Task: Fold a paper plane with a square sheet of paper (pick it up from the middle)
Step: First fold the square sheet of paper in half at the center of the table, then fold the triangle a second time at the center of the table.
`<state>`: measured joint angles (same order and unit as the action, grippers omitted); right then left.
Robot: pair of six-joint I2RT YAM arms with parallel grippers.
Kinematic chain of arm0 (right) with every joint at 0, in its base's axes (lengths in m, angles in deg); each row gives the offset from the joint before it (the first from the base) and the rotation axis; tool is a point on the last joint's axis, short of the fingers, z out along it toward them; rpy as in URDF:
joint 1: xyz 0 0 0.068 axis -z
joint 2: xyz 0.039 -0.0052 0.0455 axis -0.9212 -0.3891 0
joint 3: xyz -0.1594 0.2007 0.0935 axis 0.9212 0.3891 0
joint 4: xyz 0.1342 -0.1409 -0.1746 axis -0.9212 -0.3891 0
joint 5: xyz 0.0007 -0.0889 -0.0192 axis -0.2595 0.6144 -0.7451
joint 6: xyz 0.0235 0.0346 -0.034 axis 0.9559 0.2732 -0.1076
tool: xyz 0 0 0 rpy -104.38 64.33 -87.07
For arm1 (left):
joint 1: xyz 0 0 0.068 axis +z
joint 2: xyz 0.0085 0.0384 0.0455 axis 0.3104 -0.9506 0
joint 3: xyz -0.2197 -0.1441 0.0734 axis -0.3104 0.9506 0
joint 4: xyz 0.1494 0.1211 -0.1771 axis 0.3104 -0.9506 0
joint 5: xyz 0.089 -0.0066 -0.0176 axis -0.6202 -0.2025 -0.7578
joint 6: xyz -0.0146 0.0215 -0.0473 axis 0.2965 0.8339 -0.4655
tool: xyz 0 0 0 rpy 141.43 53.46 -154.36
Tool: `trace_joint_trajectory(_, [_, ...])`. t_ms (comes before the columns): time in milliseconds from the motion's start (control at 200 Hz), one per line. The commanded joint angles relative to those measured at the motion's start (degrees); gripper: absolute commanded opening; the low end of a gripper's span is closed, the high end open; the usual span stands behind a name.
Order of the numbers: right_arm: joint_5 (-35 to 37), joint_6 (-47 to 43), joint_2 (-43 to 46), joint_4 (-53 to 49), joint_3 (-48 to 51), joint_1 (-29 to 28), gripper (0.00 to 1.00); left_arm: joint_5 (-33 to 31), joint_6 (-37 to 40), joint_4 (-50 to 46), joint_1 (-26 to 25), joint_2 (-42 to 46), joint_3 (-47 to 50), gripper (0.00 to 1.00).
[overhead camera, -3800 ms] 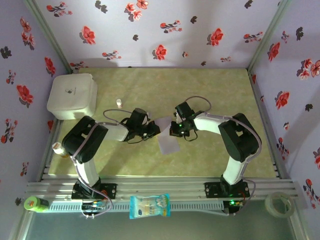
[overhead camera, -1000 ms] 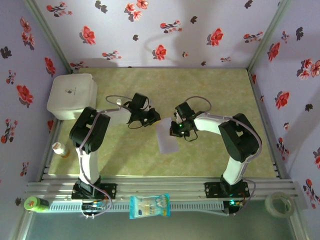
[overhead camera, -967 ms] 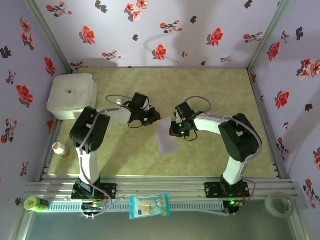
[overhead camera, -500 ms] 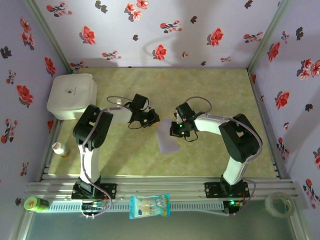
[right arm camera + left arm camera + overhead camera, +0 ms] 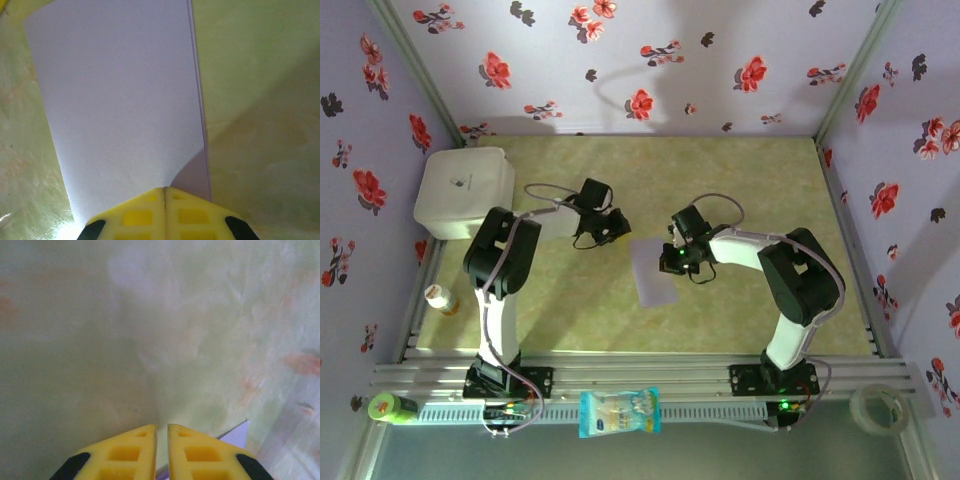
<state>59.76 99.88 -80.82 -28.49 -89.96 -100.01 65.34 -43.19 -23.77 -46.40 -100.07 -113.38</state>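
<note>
At the middle of the bench [image 5: 740,180] lies the sheet of paper [image 5: 653,278], doubled over into a long pale-lilac rectangle. In the right wrist view two layers of the sheet of paper [image 5: 120,100] show along one long edge, lined up almost exactly.

The right gripper [image 5: 671,262] sits at the rectangle's right edge, near its far end. Seen from its own wrist, the right gripper [image 5: 165,194] has its jaws fully closed with the tips by the right long edge of the paper. I cannot tell whether they pinch it or only press it flat.

The left gripper [image 5: 611,227] is just off the far left corner, apart from the paper. From its wrist, the left gripper [image 5: 161,431] has its jaws barely parted, a thin slit with nothing in it, and one lilac corner [image 5: 239,433] peeks in beside them.

The step in hand looks like setting or starting a fold. To do it well, the right jaws should pin the layers so they cannot slide. The left jaws should come in low and flat and work from the pinned edge outward, so the thin paper does not buckle.
</note>
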Motion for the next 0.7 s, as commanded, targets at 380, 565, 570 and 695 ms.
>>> trace_joint_trajectory(380, [-1.63,4.33,0.84,-2.42,1.31,0.30,0.00,-2.72,3.53,-6.72,-6.56,13.37,1.43,0.16])
trace_joint_trajectory(565, [-1.78,6.25,10.49,0.11,1.71,0.60,0.10,-1.15,0.43,-1.31,-10.54,14.32,6.90,0.16])
trace_joint_trajectory(570, [-1.62,6.26,10.72,-0.07,1.71,0.67,0.11,-1.12,0.40,-1.11,-10.58,14.28,6.95,0.16])
trace_joint_trajectory(695, [2.13,6.70,16.33,-5.24,3.39,2.84,0.14,-0.48,-0.39,0.95,-11.58,12.14,8.15,0.15])
